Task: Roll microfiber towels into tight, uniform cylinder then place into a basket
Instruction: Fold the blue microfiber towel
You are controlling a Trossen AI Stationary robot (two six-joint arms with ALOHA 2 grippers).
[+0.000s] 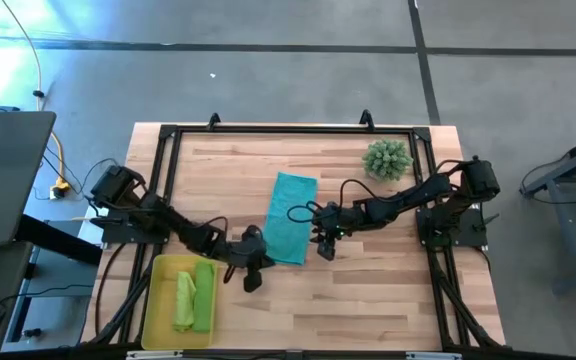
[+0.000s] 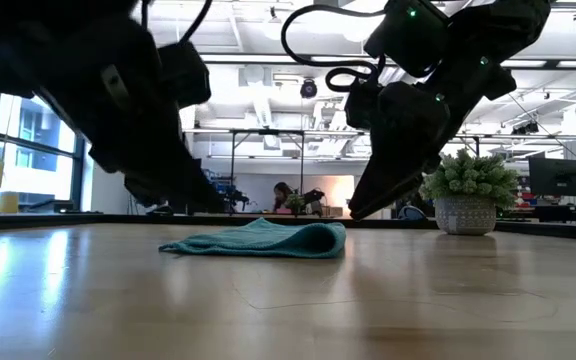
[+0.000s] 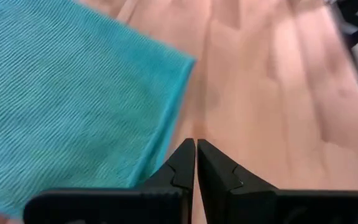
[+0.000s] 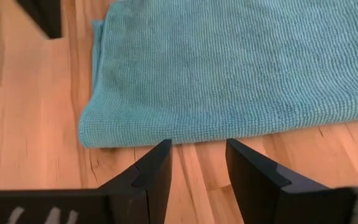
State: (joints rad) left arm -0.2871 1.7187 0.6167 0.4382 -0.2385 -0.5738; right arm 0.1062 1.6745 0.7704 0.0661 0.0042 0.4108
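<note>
Two lime green towels [image 1: 195, 297] already lie in the yellow basket [image 1: 160, 270] at the lower left of the overhead frame; both look loosely rolled. One teal towel [image 1: 292, 216] remains, flat and apparently folded double, at the centre of the wooden table [image 1: 388, 300].

Left gripper [image 1: 251, 277] sits just off the teal towel's lower left corner, clenched and holding nothing. Right gripper [image 1: 325, 246] hovers just beside the towel's lower right edge, released, its fingers [image 4: 157, 168] pointed at the folded edge with bare wood between.

I judge the step in hand to be starting the roll on this last towel. To do it well I would seat the right fingers squarely on that folded edge, taking both layers, and use the left gripper to pin the cloth so it cannot skid. A skewed bite risks a cone, not a cylinder.

A spiky potted plant [image 1: 387, 159] stands clear at upper right.
</note>
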